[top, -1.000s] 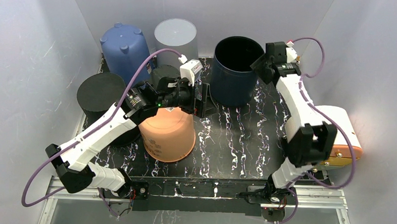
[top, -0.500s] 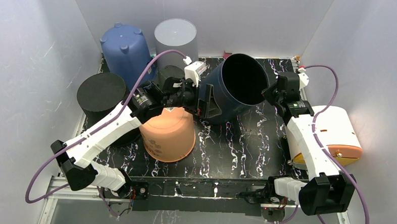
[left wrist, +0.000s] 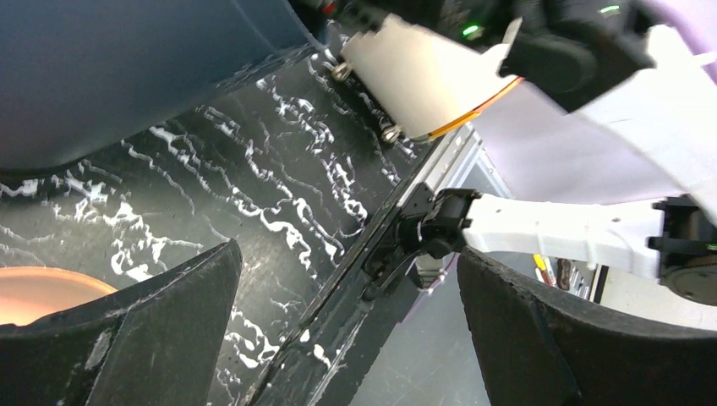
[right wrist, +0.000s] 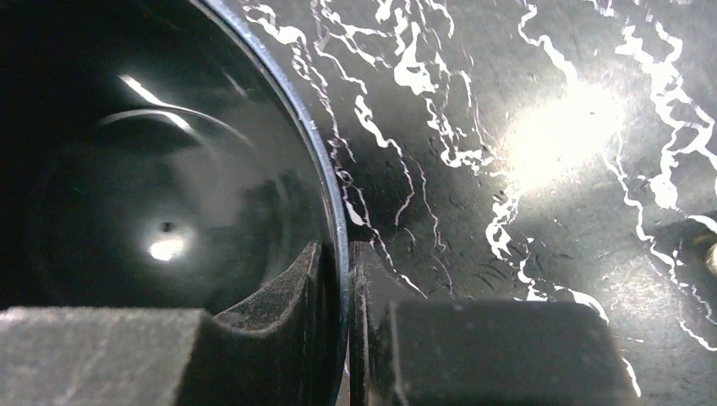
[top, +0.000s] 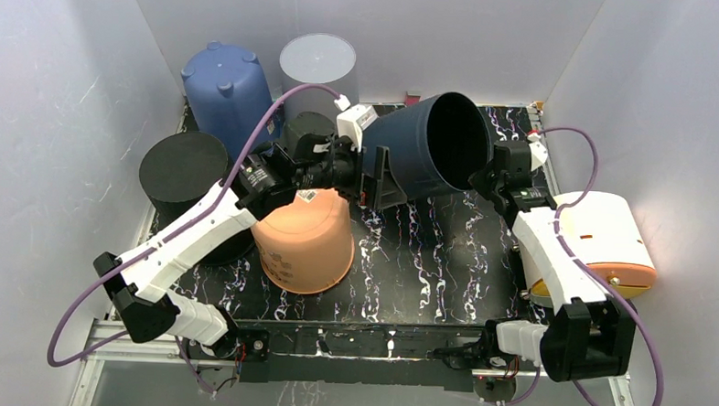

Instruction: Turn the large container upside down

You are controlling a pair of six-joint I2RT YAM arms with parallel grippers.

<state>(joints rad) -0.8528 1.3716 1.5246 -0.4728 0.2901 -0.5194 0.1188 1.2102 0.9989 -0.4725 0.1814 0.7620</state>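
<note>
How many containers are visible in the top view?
7: blue, back left; grey, beside it; black, far left; small black, in front of grey; orange, centre-left; navy, tilted, centre-back; white-orange, far right. More may be hidden.

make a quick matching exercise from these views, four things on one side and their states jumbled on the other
Things
1 navy container
2 orange pot
3 right gripper
4 left gripper

States
a open, fingers wide apart
b tilted, mouth facing right
c clamped on the navy container's rim
d upside down

Pairs: 1-b, 2-d, 3-c, 4-a
</note>
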